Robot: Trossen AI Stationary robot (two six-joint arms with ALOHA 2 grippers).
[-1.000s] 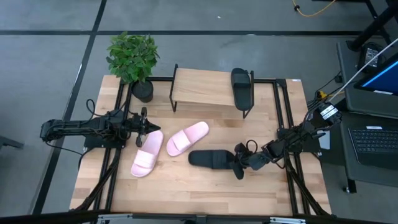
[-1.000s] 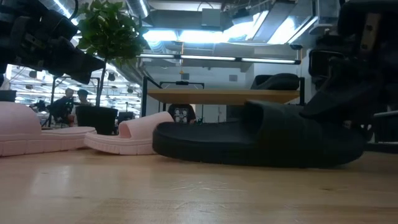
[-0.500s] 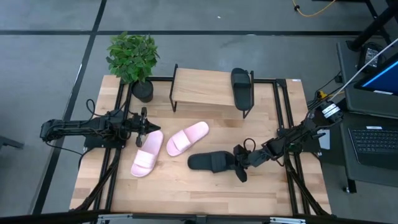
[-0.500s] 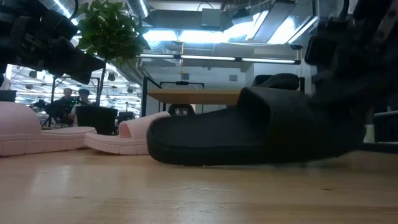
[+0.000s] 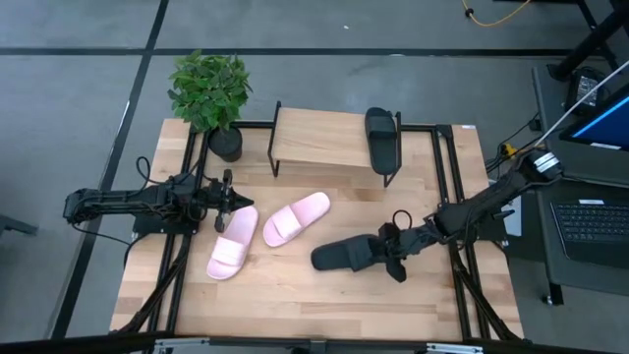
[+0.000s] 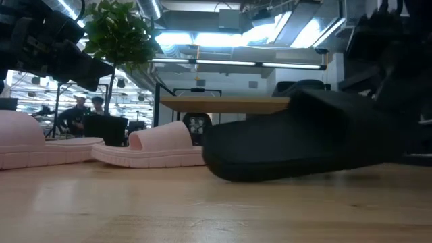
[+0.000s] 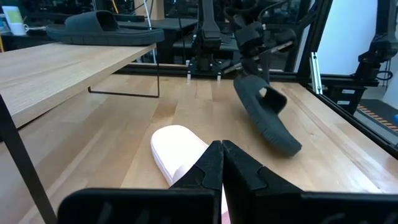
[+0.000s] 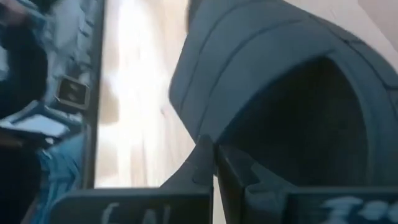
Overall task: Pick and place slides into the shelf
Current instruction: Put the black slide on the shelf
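High view: my right hand [image 5: 395, 258] is clamped on the strap end of a black rubber slide sandal [image 5: 346, 255], mid-bench, right of two light pink slide sandals [image 5: 295, 218]. A second black slide [image 5: 380, 137] lies on the low wood-plank shelf with black legs [image 5: 316, 137]. Left hand [image 5: 226, 200] pinched shut, empty, beside a potted green plant [image 5: 208, 93]. Low view: the held slide [image 6: 304, 138] sits tilted, strap end raised off the wooden bench [image 6: 202, 209]. Left wrist view: fingers [image 7: 214, 171] together over a pink slide [image 7: 177, 149]. Right wrist view: black strap fills the right half of the frame.
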